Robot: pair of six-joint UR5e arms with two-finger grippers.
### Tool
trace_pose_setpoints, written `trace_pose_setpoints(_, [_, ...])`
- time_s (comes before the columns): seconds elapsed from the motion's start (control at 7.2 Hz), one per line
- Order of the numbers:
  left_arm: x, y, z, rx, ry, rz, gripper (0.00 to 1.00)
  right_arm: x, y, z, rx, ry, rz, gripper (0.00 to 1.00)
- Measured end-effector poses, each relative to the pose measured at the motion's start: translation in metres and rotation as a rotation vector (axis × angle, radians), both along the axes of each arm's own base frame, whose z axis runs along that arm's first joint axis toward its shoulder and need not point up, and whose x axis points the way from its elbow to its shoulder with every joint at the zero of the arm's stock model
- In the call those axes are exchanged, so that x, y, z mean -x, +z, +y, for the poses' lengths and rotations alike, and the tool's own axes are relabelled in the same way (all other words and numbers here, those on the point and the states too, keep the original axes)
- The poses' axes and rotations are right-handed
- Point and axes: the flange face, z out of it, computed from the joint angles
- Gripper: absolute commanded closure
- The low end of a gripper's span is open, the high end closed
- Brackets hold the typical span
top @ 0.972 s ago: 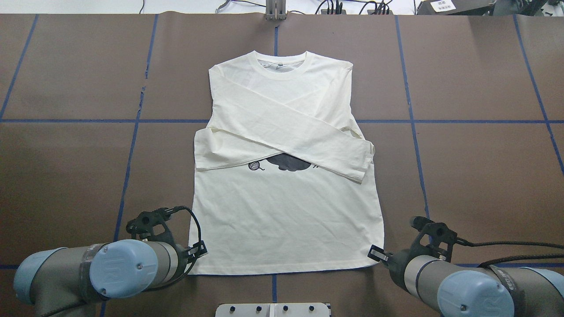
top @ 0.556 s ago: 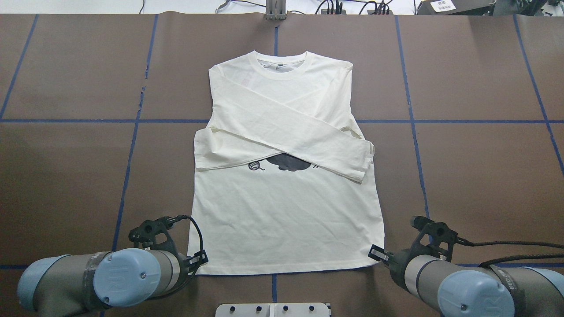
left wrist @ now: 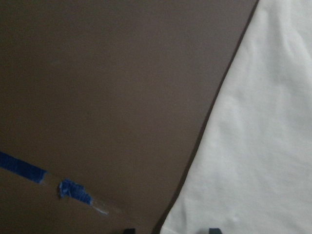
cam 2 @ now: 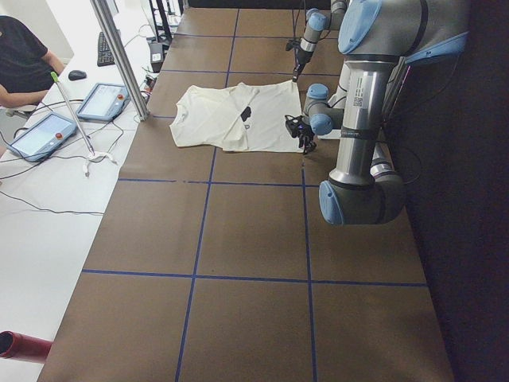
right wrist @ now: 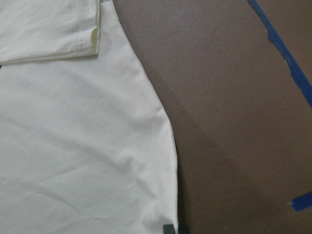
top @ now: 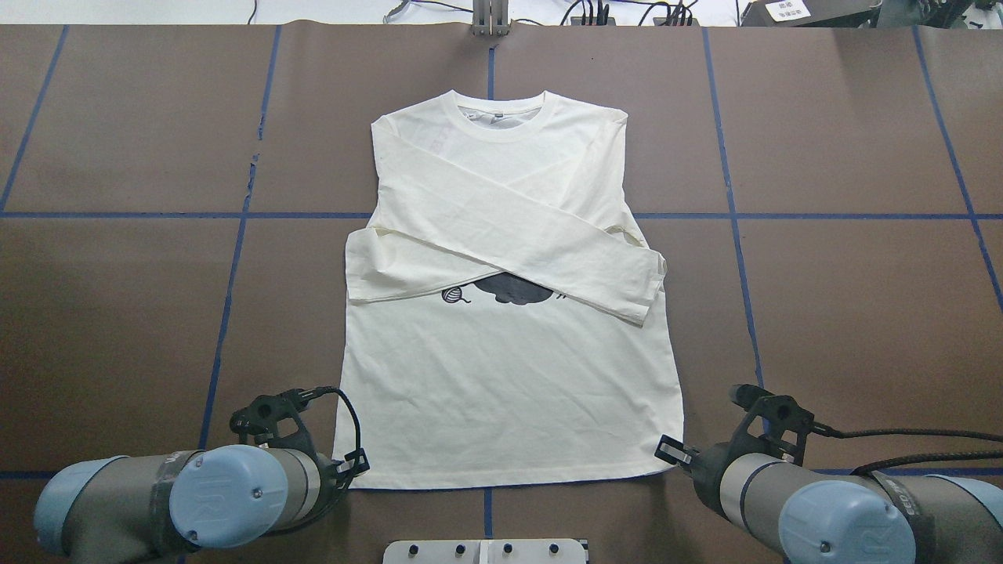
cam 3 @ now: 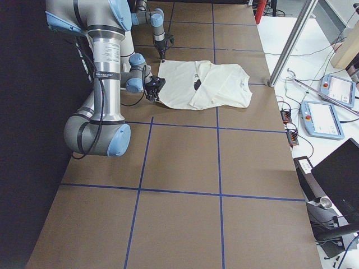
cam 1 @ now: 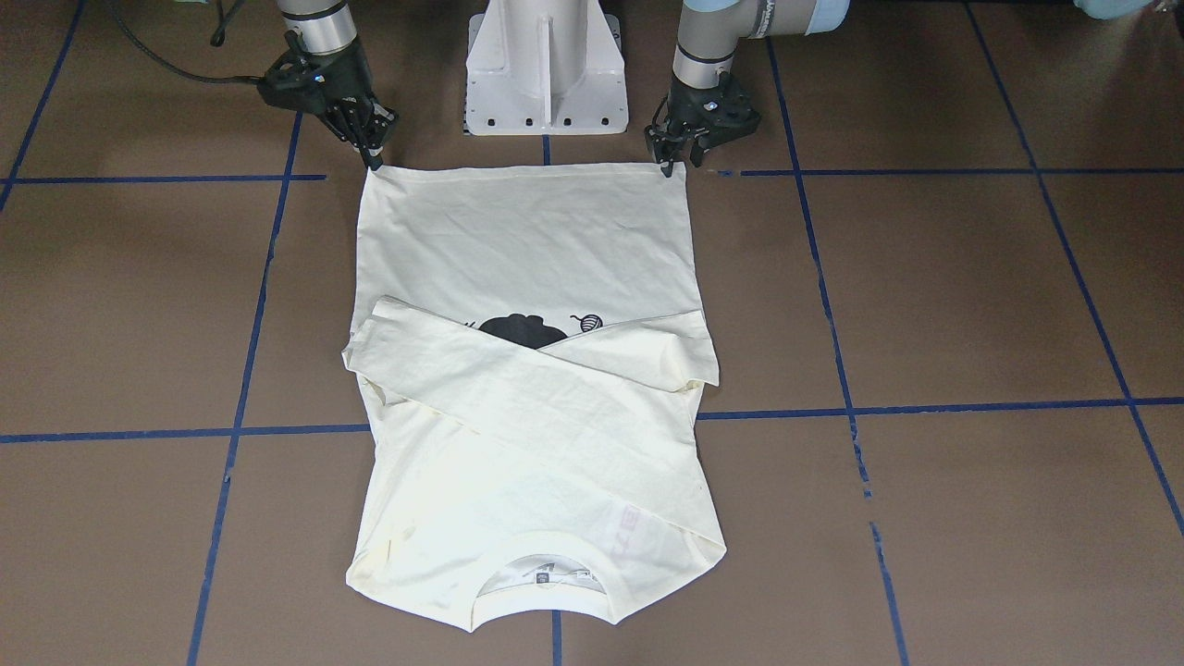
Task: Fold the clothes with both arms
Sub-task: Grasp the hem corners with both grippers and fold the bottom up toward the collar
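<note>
We see the shirt [top: 509, 376] lying flat on the table [top: 846, 313], stretched out ahead of both grippers, with its hem [top: 509, 478] running straight from one gripper to the other. The left gripper [top: 356, 462] sits low at the hem corner on its side. In its wrist view the jaws stand apart, with the cloth's edge coming in between them, so it is released and grips nothing. A strip of blue tape [left wrist: 29, 170] lies on the bare table just outward of it. The right gripper [top: 666, 450] is down at the opposite hem corner. In its wrist view the jaws are pinched close together right at the cloth's edge, so we read it as grasping the shirt there. Further ahead of the grippers the two sleeves [top: 548, 235] are folded in and cross over the chest, half covering the black cat [top: 513, 288]. The collar [top: 501, 110] is at the end farthest from both.
</note>
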Motion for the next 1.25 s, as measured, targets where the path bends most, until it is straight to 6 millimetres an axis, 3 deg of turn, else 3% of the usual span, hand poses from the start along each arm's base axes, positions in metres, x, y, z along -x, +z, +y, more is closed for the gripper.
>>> trace_pose_setpoints(0.14, [0.000, 0.001, 0.000, 0.000, 0.001, -0.001, 1.00, 0.000, 0.000, 0.000, 0.000, 0.000, 0.000, 1.00])
trace_pose_setpoints(0.42, [0.000, 0.000, 0.001, 0.000, 0.006, -0.001, 1.00, 0.000, 0.002, 0.000, 0.001, 0.000, 0.003, 1.00])
trace_pose_setpoints(0.69, [0.010, -0.012, 0.004, 0.002, 0.024, 0.028, 1.00, -0.003, -0.002, -0.003, 0.000, 0.006, -0.004, 1.00])
trace_pose_setpoints(0.97, [0.053, -0.034, 0.015, 0.006, 0.037, 0.091, 1.00, -0.017, -0.016, 0.003, 0.001, -0.002, -0.036, 1.00])
trace_pose_setpoints(1.25, [0.089, -0.048, 0.033, 0.052, 0.105, 0.137, 1.00, -0.046, -0.038, 0.028, 0.006, -0.056, -0.080, 1.00])
